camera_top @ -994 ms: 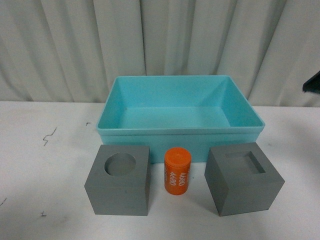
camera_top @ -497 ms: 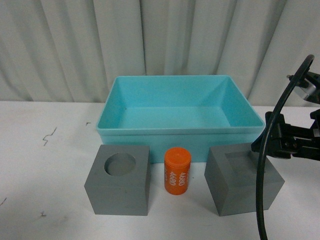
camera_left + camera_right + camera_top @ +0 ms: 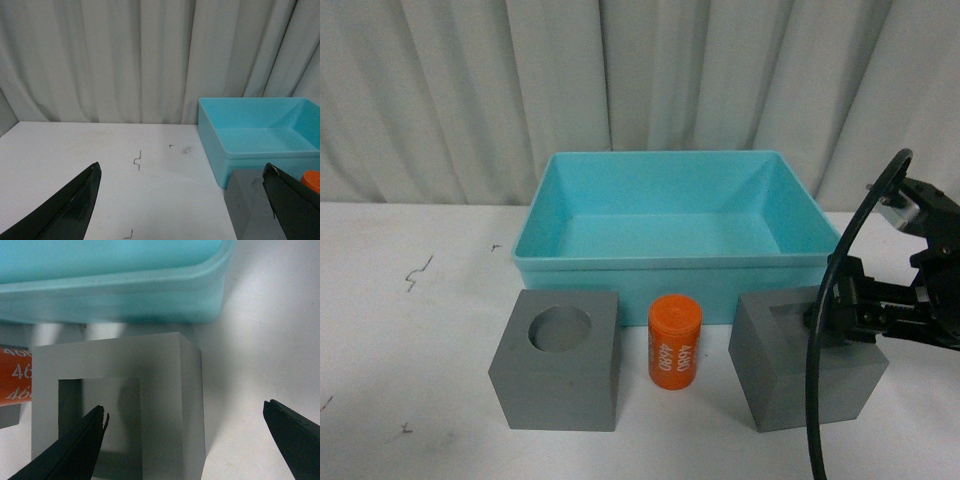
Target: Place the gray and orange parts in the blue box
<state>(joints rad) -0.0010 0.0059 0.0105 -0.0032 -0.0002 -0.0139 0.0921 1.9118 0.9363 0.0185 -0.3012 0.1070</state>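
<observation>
A: Item one, the surface and the room?

B: We log a white table (image 3: 380, 330) with a few small dark marks (image 3: 417, 272) at its left, and a pale pleated curtain (image 3: 470, 90) closing off the whole back.

A: The left gripper (image 3: 181, 166)?

B: We see it only in its own wrist view. Its dark fingers are spread wide over bare table and hold nothing.

A: The parts, left to right?

B: First is the gray cube with the round recess (image 3: 558, 358), at the front. Just beside it, with a narrow gap, stands the orange cylinder (image 3: 675, 343), upright, its white numerals facing us. Then comes the gray cube with the square recess (image 3: 790, 375), turned slightly askew. All three stand on the table, outside the blue box (image 3: 680, 262). The box sits right behind them with its front wall close to the row.

A: The right gripper (image 3: 825, 320)?

B: It hangs over the square-recess cube, spread apart and grasping nothing. In its wrist view one finger (image 3: 75, 450) lies over the recess. The other finger (image 3: 295, 435) lies past the cube's outer edge, over the table. A black cable (image 3: 817, 400) loops down in front of that cube.

A: Open room?

B: We note broad free table to the left of the round-recess cube, and a strip of table to the right of the box.
</observation>
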